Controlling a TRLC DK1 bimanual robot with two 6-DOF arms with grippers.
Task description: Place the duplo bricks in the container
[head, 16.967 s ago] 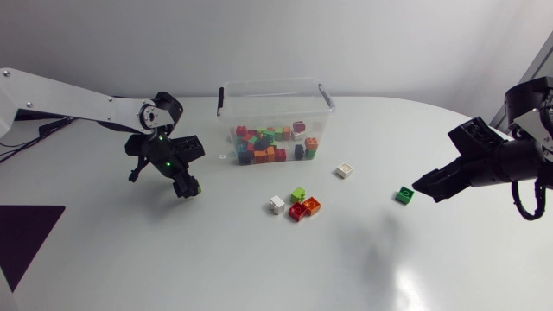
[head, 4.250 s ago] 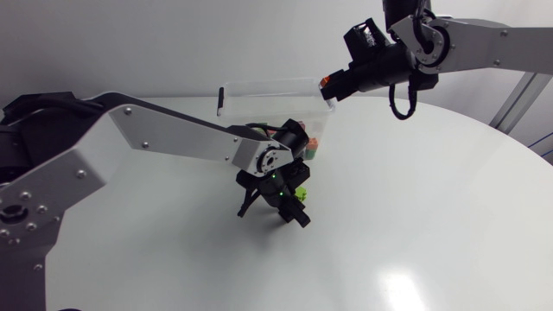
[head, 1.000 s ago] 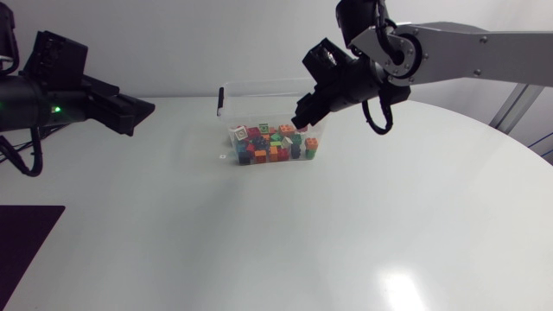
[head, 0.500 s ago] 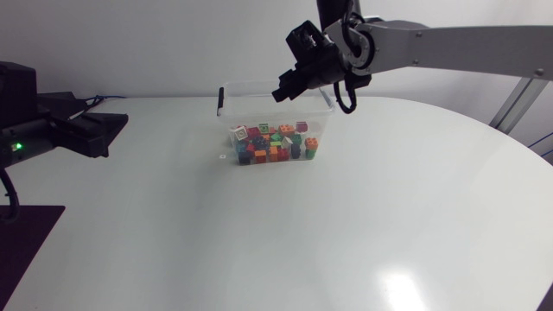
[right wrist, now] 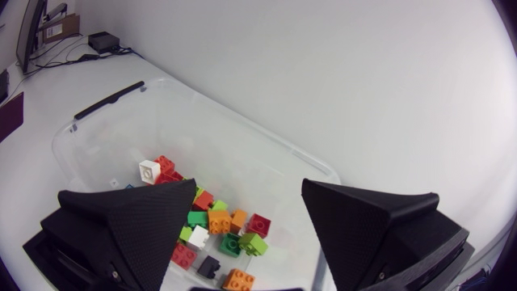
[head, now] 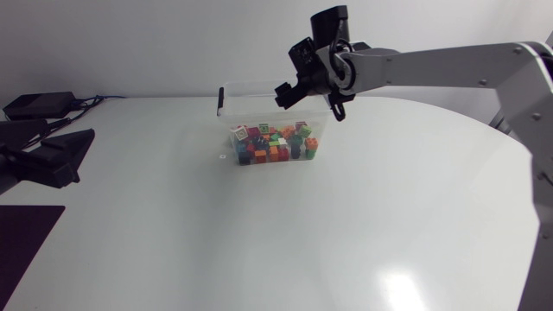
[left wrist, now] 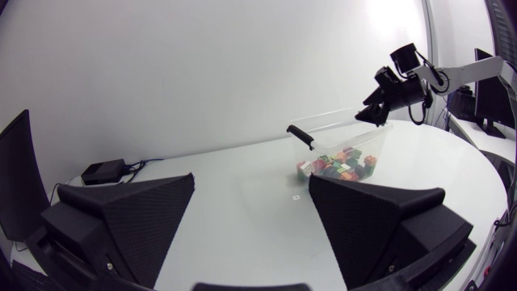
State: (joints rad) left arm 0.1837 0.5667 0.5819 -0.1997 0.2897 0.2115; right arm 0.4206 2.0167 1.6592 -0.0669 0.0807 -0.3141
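Lowered since a second ago, your right gripper hovers over the container's rear rim, fingers apart and empty, with the duplo bricks inside; withdraw it high, clear of the walls.

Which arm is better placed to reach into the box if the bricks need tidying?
Right, I'd say. The right gripper, open and empty, hangs over the box with the bricks just below it. The left gripper sits near the table's left edge, well away from the box.
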